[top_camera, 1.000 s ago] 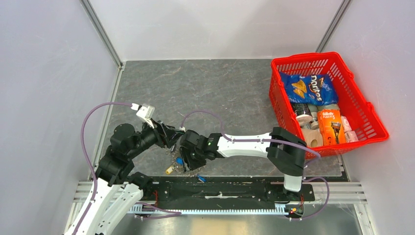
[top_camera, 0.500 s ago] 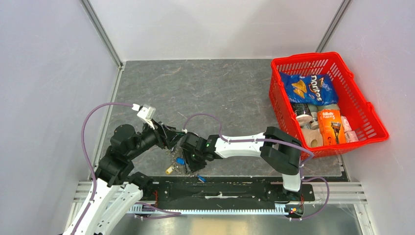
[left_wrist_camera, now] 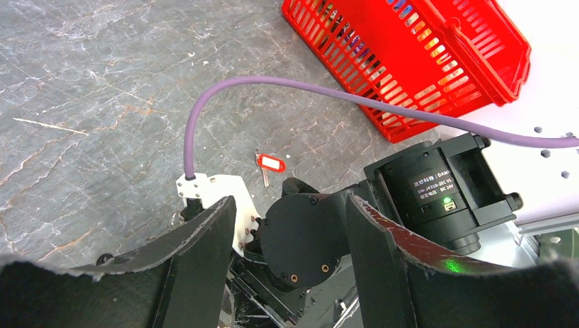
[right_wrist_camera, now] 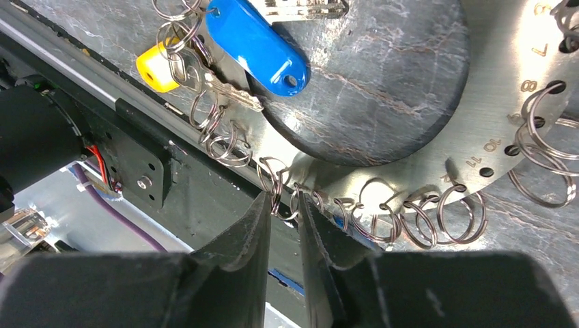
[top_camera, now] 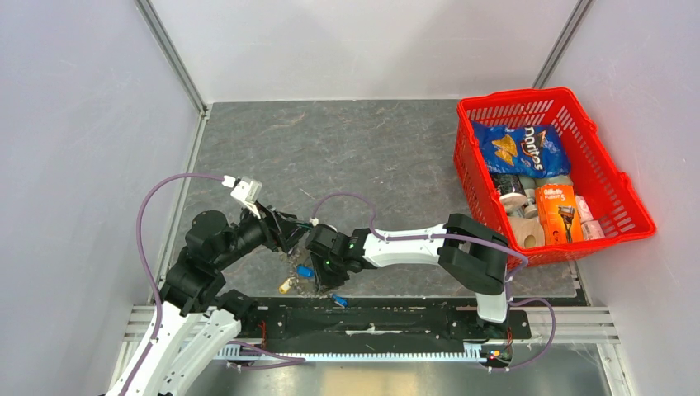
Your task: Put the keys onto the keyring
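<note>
The keyring [right_wrist_camera: 437, 160] lies at the near edge of the tabletop [top_camera: 347, 148], partly over the black rail [top_camera: 413, 318]; a sideways pull could drag it off. The right fingers [right_wrist_camera: 246, 236] stand nearly together around one split ring [right_wrist_camera: 275, 181] on its rim; whether they pinch it I cannot tell. The left fingers [left_wrist_camera: 198, 253], spread and empty, crowd close. A red-tagged key [left_wrist_camera: 268, 164] lies apart.
</note>
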Motion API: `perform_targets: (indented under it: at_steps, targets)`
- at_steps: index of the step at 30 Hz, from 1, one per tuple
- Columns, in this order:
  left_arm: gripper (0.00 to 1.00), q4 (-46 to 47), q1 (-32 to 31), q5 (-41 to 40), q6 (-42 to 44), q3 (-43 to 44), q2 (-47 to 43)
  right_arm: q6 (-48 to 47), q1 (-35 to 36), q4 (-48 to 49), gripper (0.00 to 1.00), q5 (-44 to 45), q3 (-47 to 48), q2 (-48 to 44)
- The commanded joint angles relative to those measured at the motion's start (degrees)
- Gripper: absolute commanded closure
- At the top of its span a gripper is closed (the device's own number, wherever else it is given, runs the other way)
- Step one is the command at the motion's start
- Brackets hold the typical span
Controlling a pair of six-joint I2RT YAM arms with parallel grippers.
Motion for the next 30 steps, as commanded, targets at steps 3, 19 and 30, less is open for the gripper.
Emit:
perform_targets:
  at_steps: [3,19,30]
  targets:
    - [0.33,0.77,-0.19,-0.94,2.39,2.25,-0.44,1.23,0.1,2.2,0.78,0.73,-0.33,0.68]
    - [0.33,0.73,-0.43,-1.03,2.38,2.34,-0.44,0.91,0.01,2.03,0.8,0.06,-0.08,1.45]
    - [0.33,0.77,-0.44,-1.11,2.46,2.34,-0.34,0.68,-0.08,2.51,1.0,-0.1,-0.38,0.83]
